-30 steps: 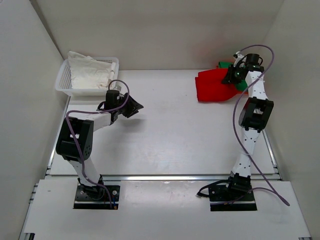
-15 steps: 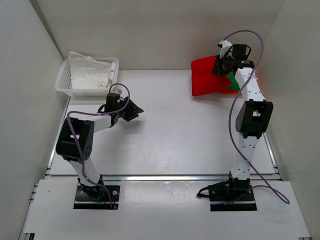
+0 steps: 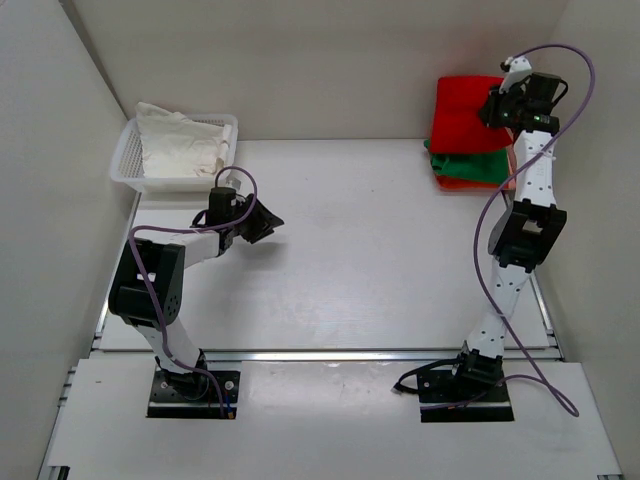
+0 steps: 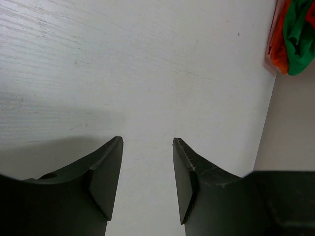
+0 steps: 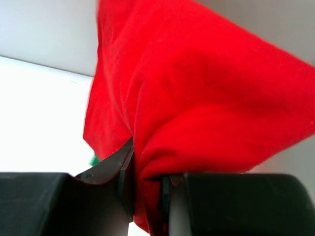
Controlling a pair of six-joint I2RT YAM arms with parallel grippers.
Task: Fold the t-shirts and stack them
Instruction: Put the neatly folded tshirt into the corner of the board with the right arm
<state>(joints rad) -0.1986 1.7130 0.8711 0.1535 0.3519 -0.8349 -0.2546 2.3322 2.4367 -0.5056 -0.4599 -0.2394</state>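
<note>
Red cloth fills the right wrist view: the red shirt (image 3: 462, 100) hangs from the right gripper (image 5: 146, 189), whose jaws are pinched narrow on a bunched fold of it. From above, the shirt is held high at the far right, in front of the back wall and clear of the table (image 3: 350, 260). It looks soft and limp, draped in loose creases rather than flat; no neck label shows.

Under it, at the far right corner of the table, lie the green shirt (image 3: 470, 164) and, below that, the orange shirt (image 3: 468, 184), touching as a low pile. In the left wrist view the green one looks rumpled at its edge, so I cannot tell how neatly either is folded.

My reading is that the task is well along: two shirts are stacked, and the red one has yet to be laid on top.

At the left, the left gripper (image 4: 147, 182) hovers over bare table with its jaws apart and nothing between them.
</note>
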